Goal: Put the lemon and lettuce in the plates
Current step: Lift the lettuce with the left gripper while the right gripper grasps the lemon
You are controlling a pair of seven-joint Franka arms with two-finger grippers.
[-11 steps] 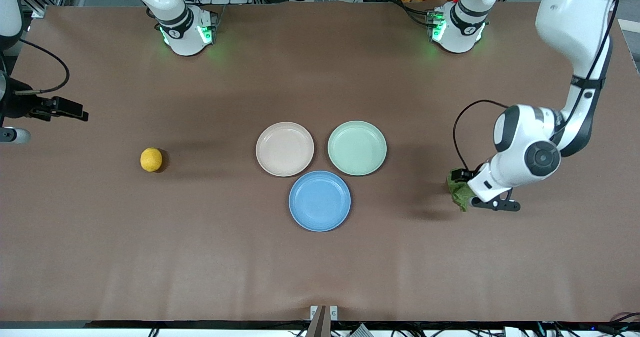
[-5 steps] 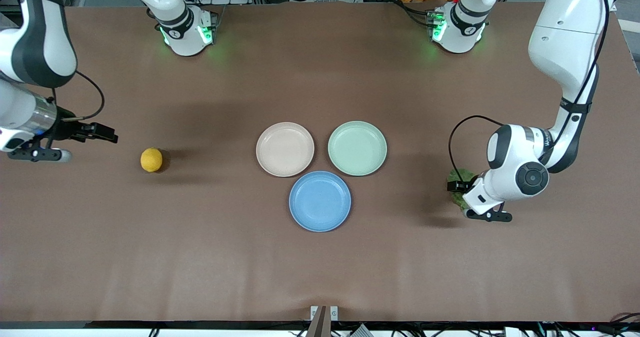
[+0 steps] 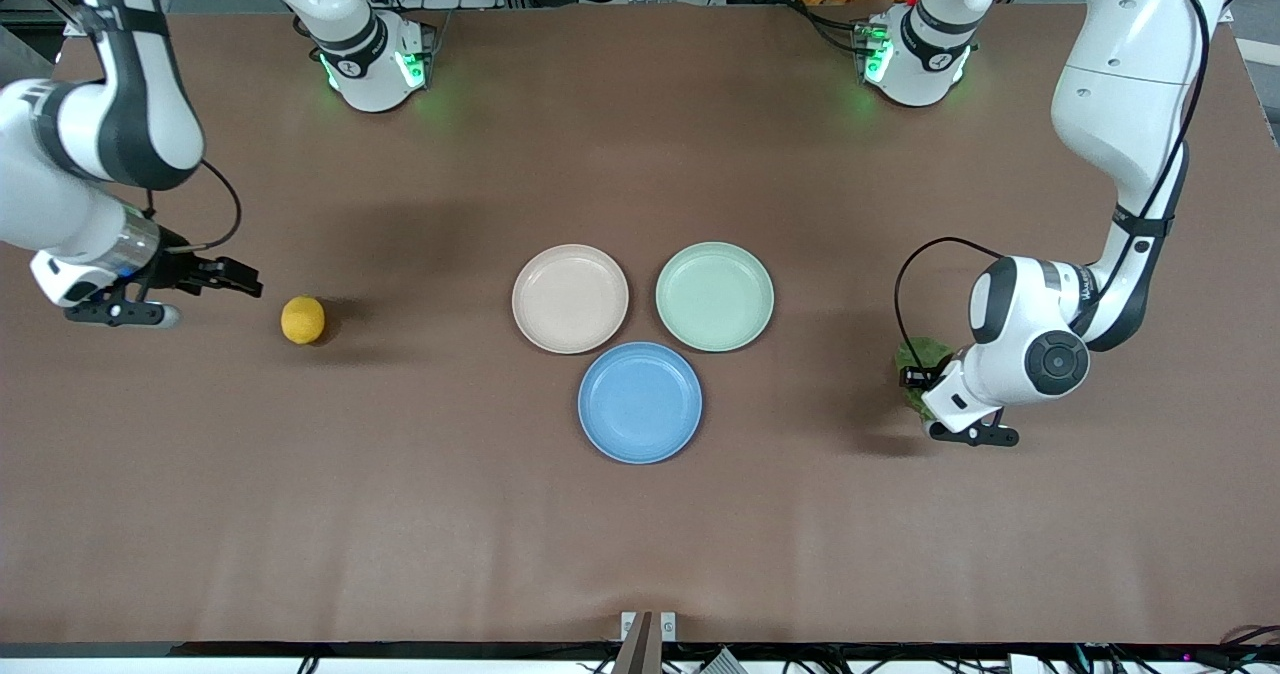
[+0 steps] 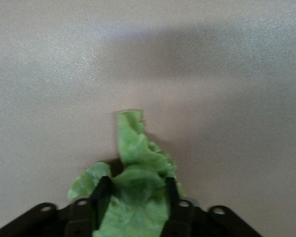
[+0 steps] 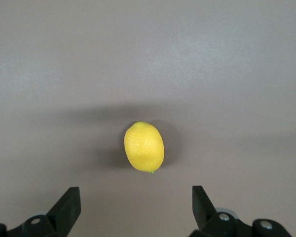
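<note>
At the table's ends: I am working both pickups.
Left gripper [image 4: 133, 197]: clenching the lettuce [image 4: 135, 170]; lifting follows.
Right gripper [image 5: 133, 207]: spread, nearing the lemon [image 5: 144, 146].

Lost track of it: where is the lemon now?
The lemon lies on the table toward the right arm's end, beside the beige-pink plate, just ahead of the right gripper.

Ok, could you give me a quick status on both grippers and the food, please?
Left gripper shut on lettuce, at the table's left-arm end. Right gripper open, approaching lemon, not touching. Beige plate, mint plate unfilled. No obstructions.
</note>
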